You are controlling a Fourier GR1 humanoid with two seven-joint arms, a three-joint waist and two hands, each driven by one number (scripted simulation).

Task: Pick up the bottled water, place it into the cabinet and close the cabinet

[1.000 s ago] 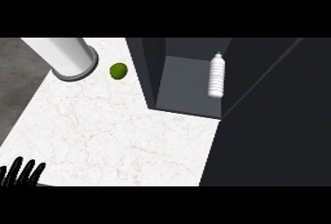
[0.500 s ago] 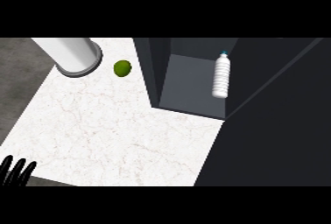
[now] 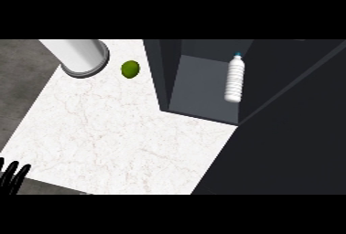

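Observation:
The clear bottled water [image 3: 235, 80] with a blue cap stands inside the dark cabinet [image 3: 202, 77], against its right inner wall. The cabinet's dark door [image 3: 290, 137] covers the right part of the view and hides part of the opening. My left hand [image 3: 11, 176] shows at the lower left corner, fingers straight and pointing up, holding nothing, far from the bottle. My right hand shows nowhere in the view.
A white cylinder [image 3: 79, 55] with a grey rim lies at the back left of the marble counter [image 3: 115, 132]. A green lime [image 3: 130, 69] sits between it and the cabinet. The counter's left edge borders a grey floor [image 3: 17, 77].
The view has shifted, so the cabinet and bottle sit further right. My left hand has moved further left at the left corner. The bottle stays in the cabinet.

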